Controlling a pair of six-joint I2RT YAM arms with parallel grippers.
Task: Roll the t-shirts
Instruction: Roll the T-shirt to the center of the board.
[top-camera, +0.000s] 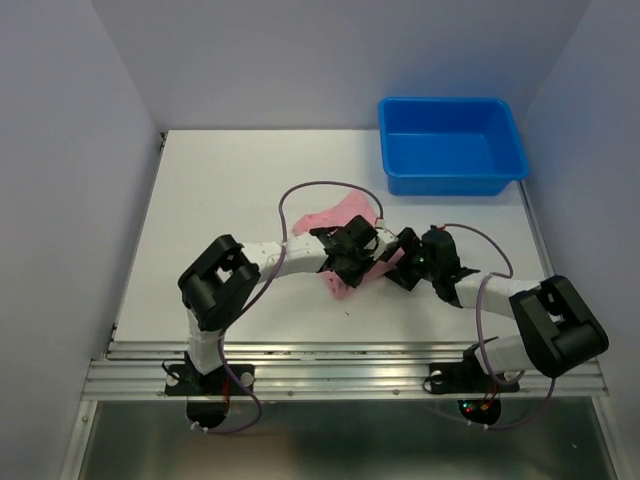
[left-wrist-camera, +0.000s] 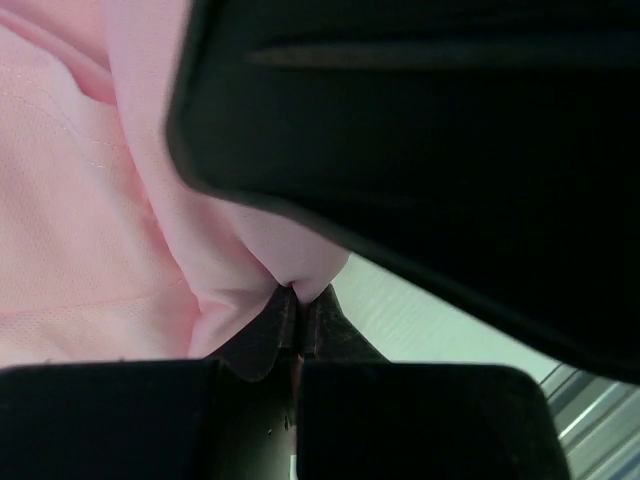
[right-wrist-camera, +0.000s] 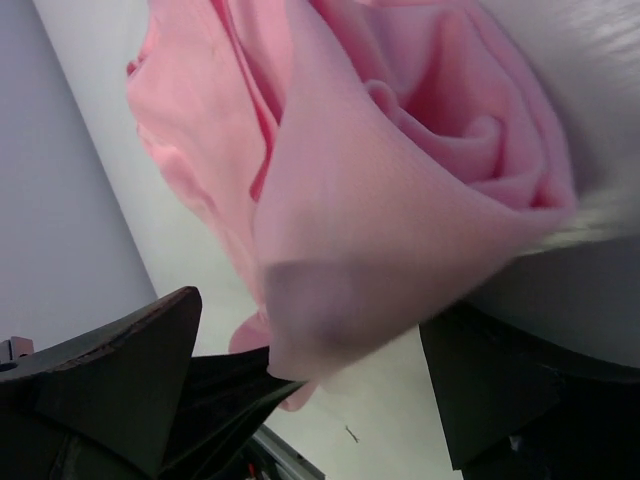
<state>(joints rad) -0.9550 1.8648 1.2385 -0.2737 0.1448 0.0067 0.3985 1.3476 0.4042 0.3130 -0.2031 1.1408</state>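
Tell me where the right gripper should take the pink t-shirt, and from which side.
Take the rolled end of the pink t-shirt, coming from its right. That end bulges between the open fingers of the right gripper, so they could close around it; the left gripper pinches a fold further left.

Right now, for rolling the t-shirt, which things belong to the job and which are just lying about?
Job: pink t-shirt; left gripper, shut on its fabric; right gripper, open around a fold.
Lying about: blue bin, far right.
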